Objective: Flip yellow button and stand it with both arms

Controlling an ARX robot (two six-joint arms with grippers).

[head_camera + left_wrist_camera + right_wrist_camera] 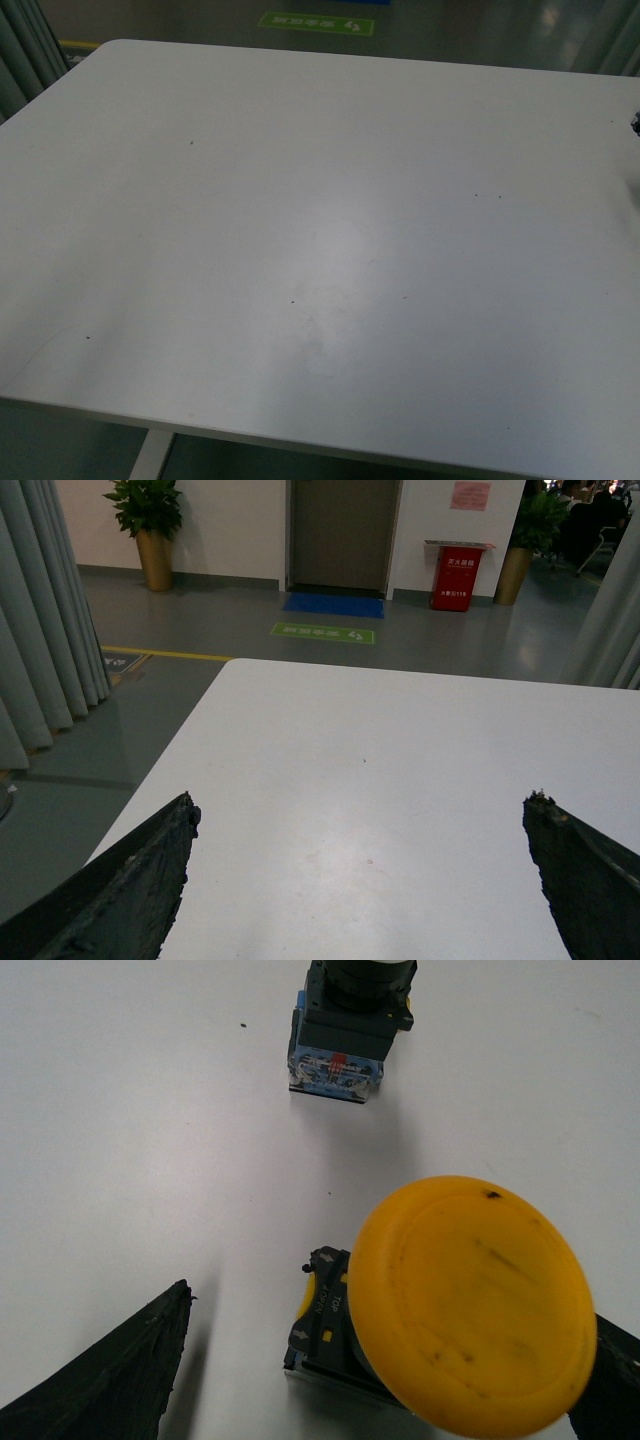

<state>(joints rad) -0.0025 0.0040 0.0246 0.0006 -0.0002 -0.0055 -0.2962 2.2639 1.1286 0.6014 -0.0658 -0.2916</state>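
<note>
In the right wrist view the yellow button [465,1305] fills the near space, its wide round yellow cap facing the camera. Its black body [320,1330], marked TOP, rests on the white table [150,1110] beneath the cap. My right gripper [390,1305] is open, with one finger on each side of the button and neither touching it. The left wrist view shows my left gripper [362,800] open over bare table [400,740] with nothing between its fingers. The front view shows neither the button nor the arms.
A second push-button switch [340,1045] with a black top and blue-grey body stands a little beyond the yellow one. A small dark speck [635,125] shows at the table's right edge. Past the far edge are floor, curtains [50,630] and a red box [455,575].
</note>
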